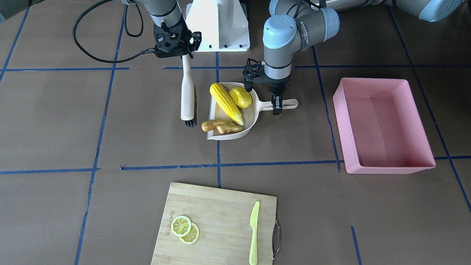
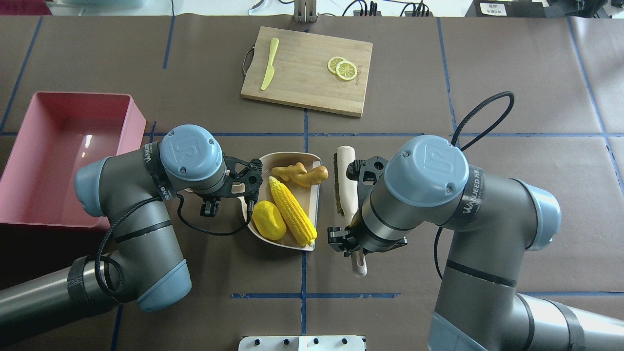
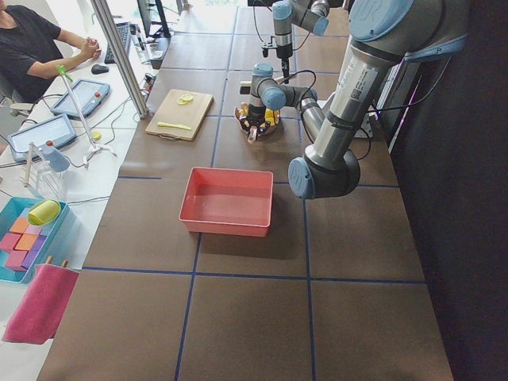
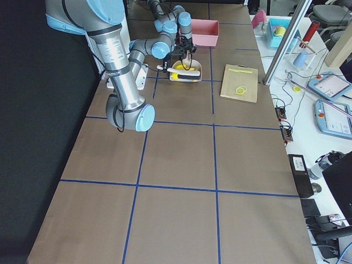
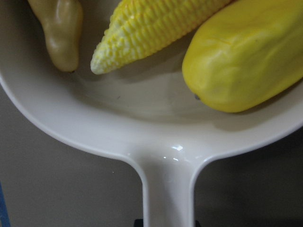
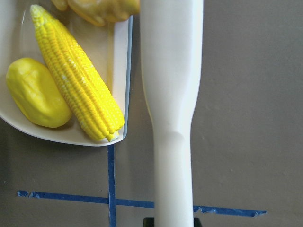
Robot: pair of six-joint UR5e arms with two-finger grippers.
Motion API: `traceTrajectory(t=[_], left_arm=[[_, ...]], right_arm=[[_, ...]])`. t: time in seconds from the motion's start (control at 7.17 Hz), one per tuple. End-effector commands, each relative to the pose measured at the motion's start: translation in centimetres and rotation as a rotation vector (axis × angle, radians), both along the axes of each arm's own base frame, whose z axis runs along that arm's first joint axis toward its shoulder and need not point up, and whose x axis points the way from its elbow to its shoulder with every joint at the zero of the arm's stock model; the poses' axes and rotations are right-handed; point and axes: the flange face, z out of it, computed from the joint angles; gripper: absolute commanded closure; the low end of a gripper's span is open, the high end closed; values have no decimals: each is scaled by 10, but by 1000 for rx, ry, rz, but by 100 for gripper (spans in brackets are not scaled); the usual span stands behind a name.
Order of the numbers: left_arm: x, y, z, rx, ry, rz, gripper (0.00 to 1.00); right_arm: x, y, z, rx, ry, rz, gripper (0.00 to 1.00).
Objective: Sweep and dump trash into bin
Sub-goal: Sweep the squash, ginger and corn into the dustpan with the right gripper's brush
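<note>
The corn cob (image 1: 227,103), the potato-like lump (image 1: 241,97) and the ginger root (image 1: 221,126) lie in the cream dustpan (image 1: 250,121). The ginger reaches over the pan's open edge. My left gripper (image 1: 276,106) is shut on the dustpan's handle (image 5: 168,189). My right gripper (image 1: 186,55) is shut on the handle of a cream brush (image 1: 187,95), whose dark bristles sit just beside the pan's open mouth. The pink bin (image 1: 340,121) stands empty beyond the handle end of the pan, at the left in the overhead view (image 2: 58,161).
A bamboo cutting board (image 1: 217,209) with two lemon slices (image 1: 185,229) and a yellow-green knife (image 1: 254,232) lies across the table from the robot. Blue tape lines mark the brown table. The robot's white base (image 1: 219,25) stands behind the dustpan.
</note>
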Motion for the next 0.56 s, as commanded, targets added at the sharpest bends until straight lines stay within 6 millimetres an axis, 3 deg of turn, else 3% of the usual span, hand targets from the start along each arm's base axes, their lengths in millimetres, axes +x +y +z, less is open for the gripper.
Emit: traceTrajectory(t=[0.0,0.42], left_arm=[[-2,0,-2,5,29,-6,68],[-9,-2,-10,-92,124,-32,68]], right_arm=[[25,-5,-11,-12,-14,42,100],[75,-8,3,-22,-16,87,100]])
